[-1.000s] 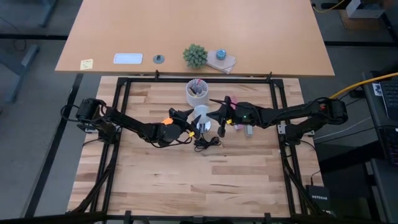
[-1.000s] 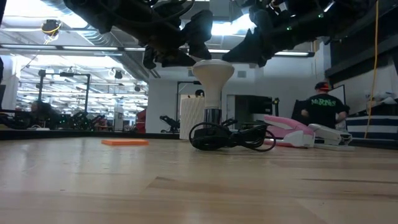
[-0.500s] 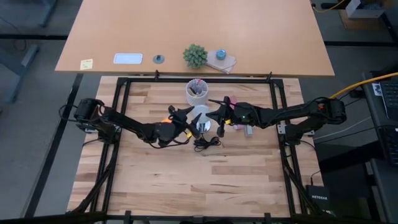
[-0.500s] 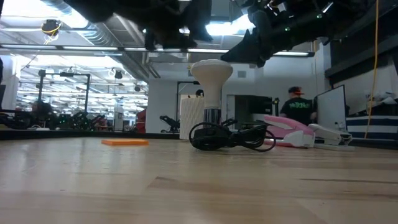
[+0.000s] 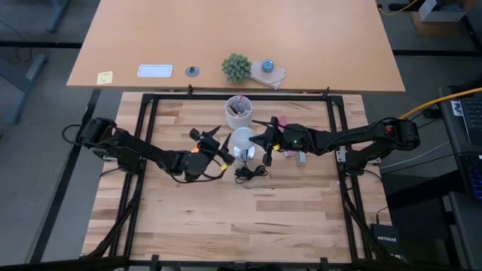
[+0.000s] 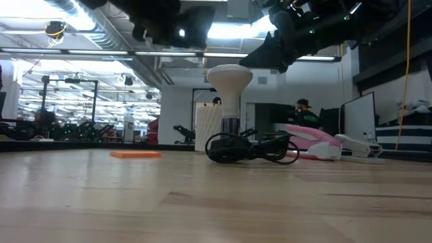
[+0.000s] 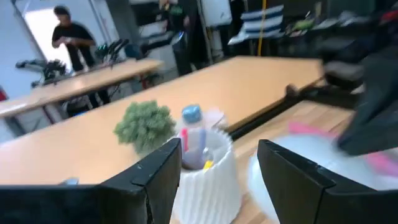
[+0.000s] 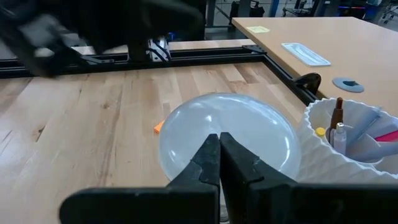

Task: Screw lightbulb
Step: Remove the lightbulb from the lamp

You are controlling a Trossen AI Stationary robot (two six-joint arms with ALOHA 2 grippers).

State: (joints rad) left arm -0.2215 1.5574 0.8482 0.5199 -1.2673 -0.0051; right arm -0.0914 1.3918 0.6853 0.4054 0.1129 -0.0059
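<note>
The white lightbulb stands upright in the middle of the table, wide round end up. Its narrow base sits in a silvery fitting with a coiled black cord. My left gripper hangs open to the bulb's left and above its top, holding nothing. In the left wrist view the gripper frames the pen cup, with the bulb off to one side. My right gripper is shut, its tips over the dome's right side. My right gripper's shut fingertips point slightly downward from the table's right, at the right side of the bulb's round top. Whether they touch the dome or stand just off it, I cannot tell.
A white ribbed cup of pens stands just behind the bulb. A pink and white object lies to the right, and a flat orange piece to the left. The black frame borders the table. A person stands in the room beyond.
My left gripper has risen away from the bulb's top and drawn back toward the table's left edge, rolling its wrist as it went. It has stayed open. The bulb stands unmoved in its fitting.
</note>
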